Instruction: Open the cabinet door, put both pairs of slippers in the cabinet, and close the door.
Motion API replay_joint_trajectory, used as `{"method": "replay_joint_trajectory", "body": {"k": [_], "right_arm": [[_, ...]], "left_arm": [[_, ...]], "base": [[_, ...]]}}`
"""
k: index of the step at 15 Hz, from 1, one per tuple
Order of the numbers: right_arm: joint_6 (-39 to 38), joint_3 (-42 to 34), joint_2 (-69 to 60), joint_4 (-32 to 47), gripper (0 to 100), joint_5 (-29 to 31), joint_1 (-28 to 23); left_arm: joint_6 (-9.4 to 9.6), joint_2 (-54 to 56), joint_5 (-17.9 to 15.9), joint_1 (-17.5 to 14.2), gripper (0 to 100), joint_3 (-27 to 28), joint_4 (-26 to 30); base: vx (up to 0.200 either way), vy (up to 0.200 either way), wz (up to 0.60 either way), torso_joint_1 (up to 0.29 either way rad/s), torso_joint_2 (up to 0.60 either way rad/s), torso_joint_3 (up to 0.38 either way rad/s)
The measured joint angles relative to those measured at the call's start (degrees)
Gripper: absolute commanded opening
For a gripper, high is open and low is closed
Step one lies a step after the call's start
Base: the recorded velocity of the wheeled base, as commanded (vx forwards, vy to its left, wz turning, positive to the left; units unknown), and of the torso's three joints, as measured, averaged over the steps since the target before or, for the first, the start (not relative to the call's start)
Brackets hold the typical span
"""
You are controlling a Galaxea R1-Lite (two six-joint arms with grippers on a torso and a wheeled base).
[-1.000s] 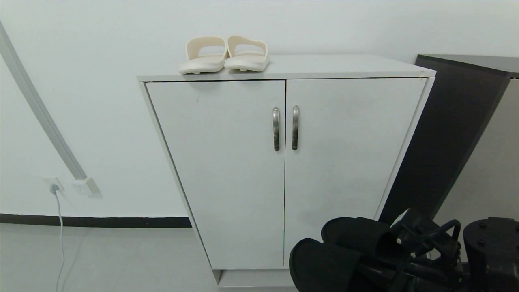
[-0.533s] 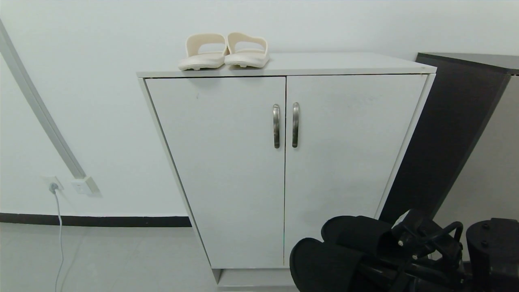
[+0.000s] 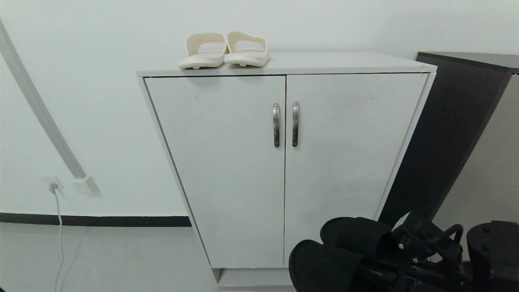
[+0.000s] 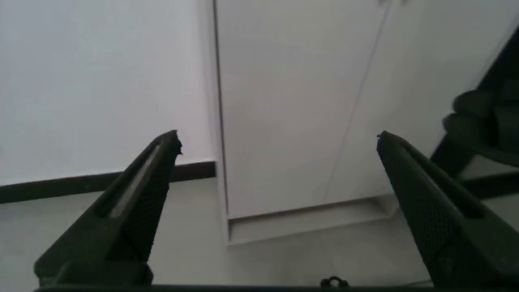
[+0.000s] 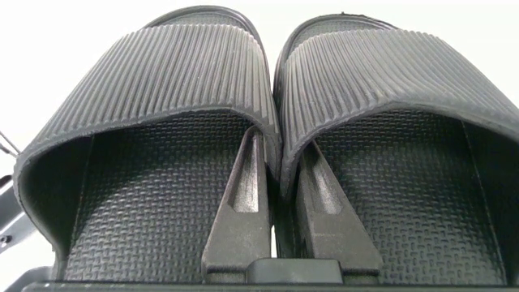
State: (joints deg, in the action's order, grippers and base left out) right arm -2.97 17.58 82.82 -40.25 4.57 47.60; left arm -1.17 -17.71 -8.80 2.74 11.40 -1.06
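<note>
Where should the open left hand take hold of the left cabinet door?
Probably the upright metal handle at the inner edge of the left door, from straight in front, the left hand straddling the bar: it stands off the flat panel.

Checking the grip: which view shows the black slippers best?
The right wrist view: the black slippers are close up, the right gripper pinching their inner walls. The head view has them low, the grip hidden; the left wrist view, a dark shape far off.

light: bright, diffuse | shadows: soft, faint | wall (image 3: 101, 101): evenly lit
</note>
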Motion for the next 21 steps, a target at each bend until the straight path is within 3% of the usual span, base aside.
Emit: {"method": "replay_joint_trajectory", "body": {"k": [4, 8, 10, 14, 15, 18, 21], "right_arm": [[0.1, 0.0, 0.1, 0.0, 0, -0.5, 0.0], [0.1, 0.0, 0.1, 0.0, 0, -0.5, 0.0], [0.1, 0.0, 0.1, 0.0, 0, -0.5, 0.0], [0.0, 0.1, 0.2, 0.0, 0, -1.0, 0.0], [0.0, 0.2, 0.2, -0.1, 0, -1.1, 0.1], [0.0, 0.2, 0.9, -1.1, 0, -1.1, 0.1], [0.0, 0.1, 1.4, -1.6, 0, -1.2, 0.2]], "left_arm": [[-1.01, -13.1, -7.0, 0.5, 100, 0.2, -11.6], [-1.12, -28.0, -8.6, 3.1, 100, 1.0, -26.5], [-1.29, -34.3, -8.7, 5.9, 100, 3.4, -29.5], [-2.44, -41.9, -8.8, 10.0, 100, 8.9, -30.2], [-3.21, -43.4, -8.8, 11.5, 100, 10.0, -30.2], [-9.89, -47.9, -8.8, 18.3, 100, 14.8, -30.4], [-12.54, -54.3, -8.8, 25.1, 100, 21.1, -32.1]], "base": [[0.0, 0.0, 0.0, 0.0, 0.0, 0.0], [0.0, 0.0, 0.0, 0.0, 0.0, 0.0], [0.0, 0.0, 0.0, 0.0, 0.0, 0.0], [0.0, 0.0, 0.0, 0.0, 0.0, 0.0], [0.0, 0.0, 0.0, 0.0, 0.0, 0.0], [0.0, 0.0, 0.0, 0.0, 0.0, 0.0], [0.0, 0.0, 0.0, 0.0, 0.0, 0.0]]}}
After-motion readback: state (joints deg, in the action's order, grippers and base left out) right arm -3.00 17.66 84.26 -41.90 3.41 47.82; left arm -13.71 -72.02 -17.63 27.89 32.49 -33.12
